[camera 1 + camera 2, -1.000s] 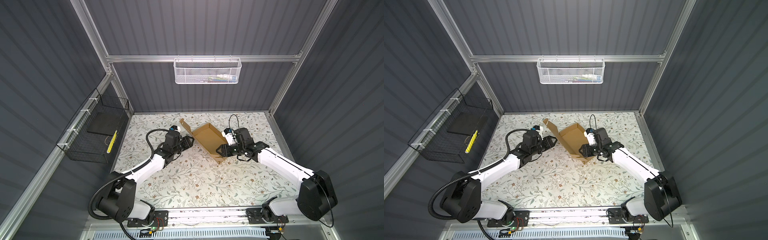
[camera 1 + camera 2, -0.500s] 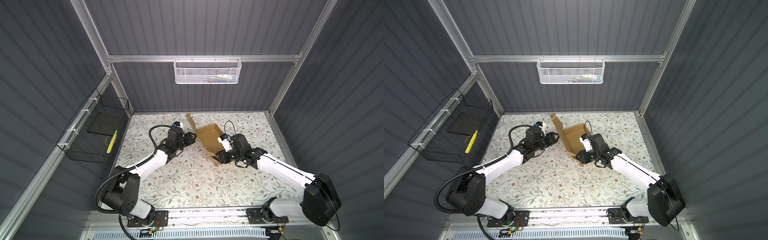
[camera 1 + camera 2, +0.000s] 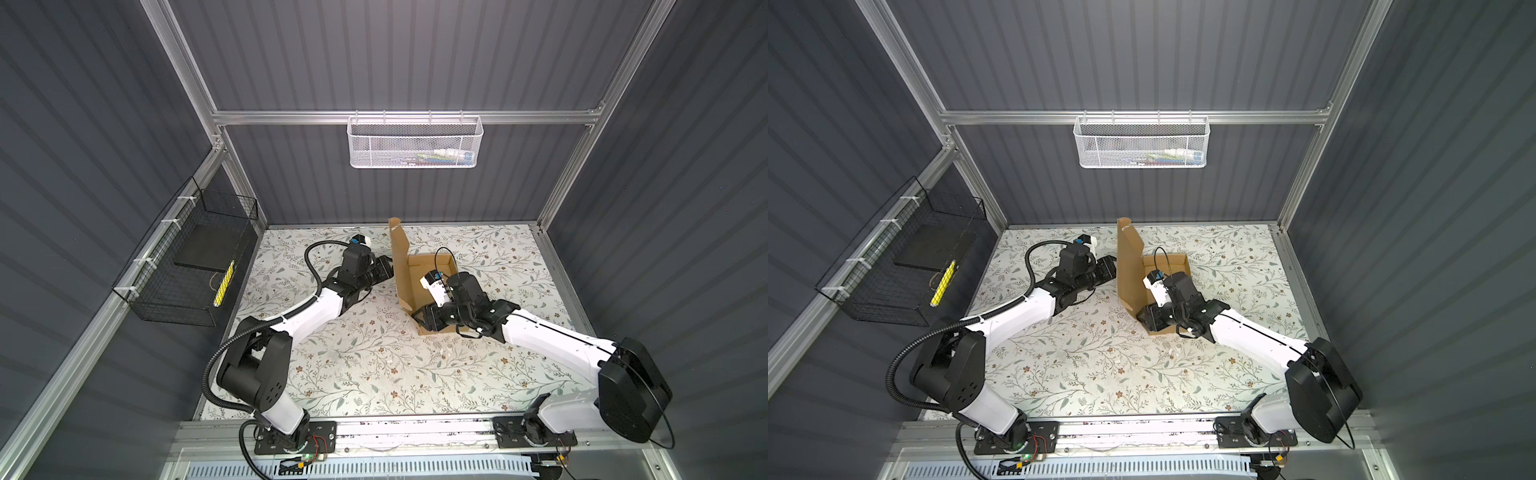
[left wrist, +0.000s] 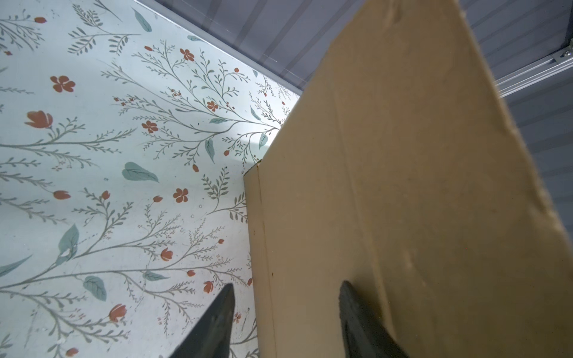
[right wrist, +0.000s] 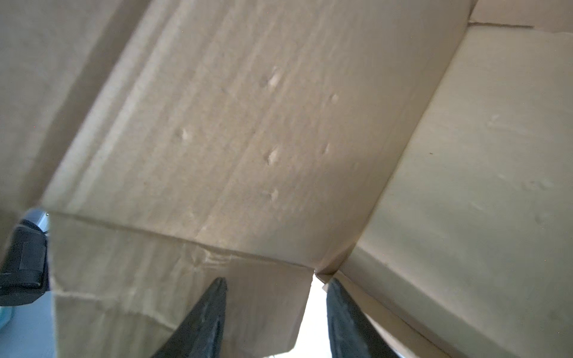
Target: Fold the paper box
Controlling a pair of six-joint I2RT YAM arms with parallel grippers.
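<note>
**Bimanual box folding, lid-raising stage.** The paper box (image 3: 430, 266) sits half assembled on the floral tabletop (image 3: 374, 365), between the two pincers. Its lid panel (image 3: 398, 253) stands nearly upright, directly ahead of the left pincer (image 3: 384, 269). This pincer's jaws are moderately apart and clamp nothing. In the left wrist view one finger (image 4: 356, 313) lies in front of the panel's outer face, and the other hangs beside the box's corner over bare tabletop. Actual contact cannot be confirmed. The placement suggests a flat push on the panel rather than a pinch, to turn it about its crease. The right pincer (image 3: 419, 320) is at the near end of the tray. Its jaws are likewise apart and hold nothing. In the right wrist view a short end flap (image 5: 173, 297) lies ahead of one finger and a side wall (image 5: 465, 186) ahead of the other, with the slit between flap and wall falling between the fingertips. This arm probably braces the tray so that it does not slide away from the left pincer's push. Compared with one second earlier, the box has been turned from a diagonal lie to roughly square with the tabletop edges, and the lid panel has risen from a low outward lean. The left pincer has advanced towards the back wall, and the right pincer has shifted along the tray to its near end. Neither pincer has visibly changed its opening.
</note>
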